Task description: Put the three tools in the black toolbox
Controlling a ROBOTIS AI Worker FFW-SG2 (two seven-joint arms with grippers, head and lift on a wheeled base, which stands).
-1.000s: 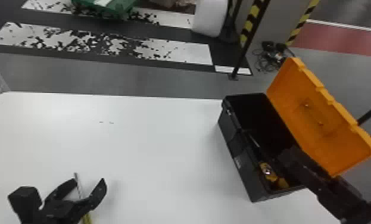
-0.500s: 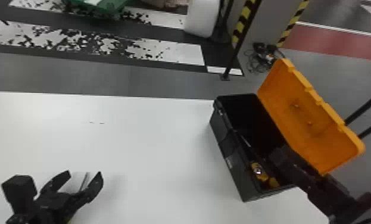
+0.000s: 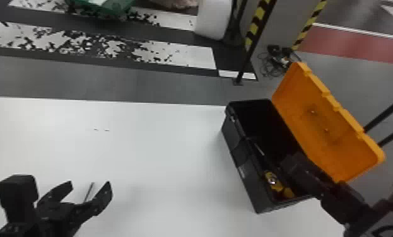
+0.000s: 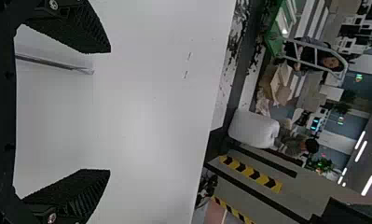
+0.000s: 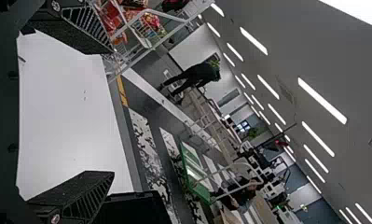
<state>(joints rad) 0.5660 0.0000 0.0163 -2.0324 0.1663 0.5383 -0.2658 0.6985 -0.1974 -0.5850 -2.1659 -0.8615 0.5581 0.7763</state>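
Observation:
At the lower left of the head view my left gripper point(image 3: 86, 189) is open above the table, with the thin metal shaft of a tool point(image 3: 89, 191) showing between its fingers. In the left wrist view that shaft point(image 4: 53, 62) lies nearer the upper finger of the left gripper point(image 4: 106, 112), and its handle is hidden. The black toolbox point(image 3: 247, 176) stands at the right with its orange lid raised. Inside are a yellow-and-black tool point(image 3: 272, 181) and a thin shaft point(image 3: 259, 148). My right gripper point(image 3: 288, 164) is over the toolbox; in the right wrist view the right gripper point(image 5: 110, 112) stands open.
The white table point(image 3: 161, 151) extends between the left gripper and the toolbox. Beyond its far edge is the grey floor with a black post point(image 3: 252, 47). The raised lid point(image 3: 328, 123) leans outward on the toolbox's right side.
The whole head view has shifted slightly, moving table and toolbox a little leftward. The left gripper now covers the tool's yellow handle, which showed below it earlier. The right gripper remains over the toolbox.

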